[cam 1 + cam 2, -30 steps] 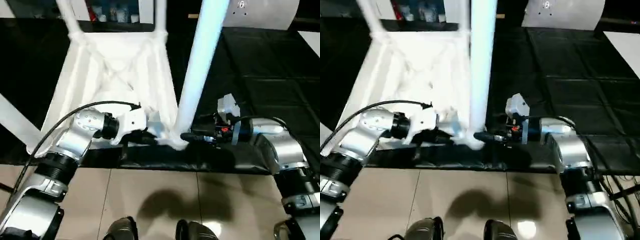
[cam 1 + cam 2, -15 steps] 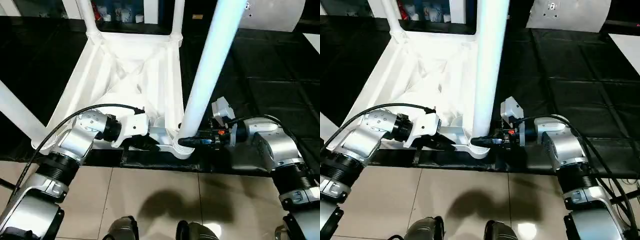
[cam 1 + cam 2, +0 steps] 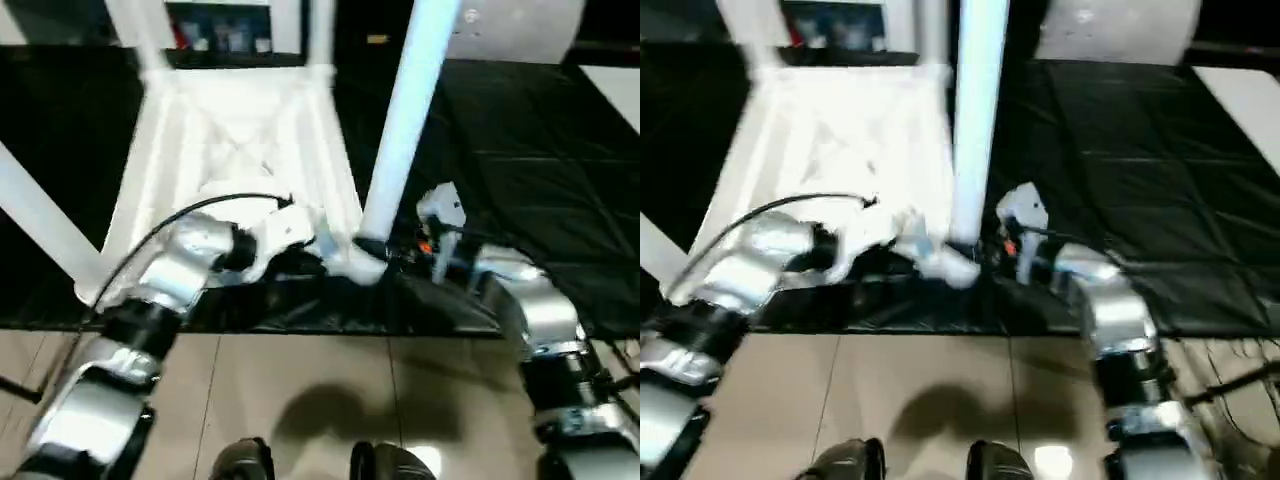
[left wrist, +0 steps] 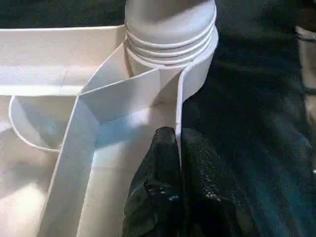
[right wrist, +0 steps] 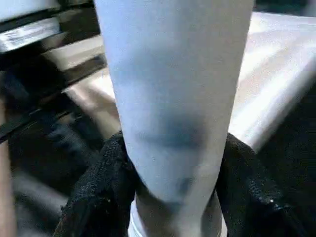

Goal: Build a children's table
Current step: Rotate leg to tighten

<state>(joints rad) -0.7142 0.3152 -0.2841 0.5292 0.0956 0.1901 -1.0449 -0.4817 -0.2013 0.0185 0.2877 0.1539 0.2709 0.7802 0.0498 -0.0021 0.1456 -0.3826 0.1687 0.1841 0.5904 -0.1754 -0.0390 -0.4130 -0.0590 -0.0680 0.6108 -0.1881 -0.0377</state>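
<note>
Meanwhile, the right end effector (image 5: pixel 173 197) is gripping a white leg (image 3: pixel 405 120) standing in the near corner socket (image 4: pixel 170 44) of the upturned table top (image 3: pixel 240 140). The left end effector (image 4: pixel 177 163) is pinching that top's rim beside the socket.

Both head views look forward and down over the silver forearms, sharing the upturned children's table (image 3: pixel 240 150) and the leg (image 3: pixel 400 120) standing in its near corner socket (image 4: pixel 170 29). The left wrist view sits very close behind the left gripper (image 4: pixel 177 148), facing that socket. The right wrist view looks along the right gripper (image 5: pixel 173 173), pressed near the leg.
</note>
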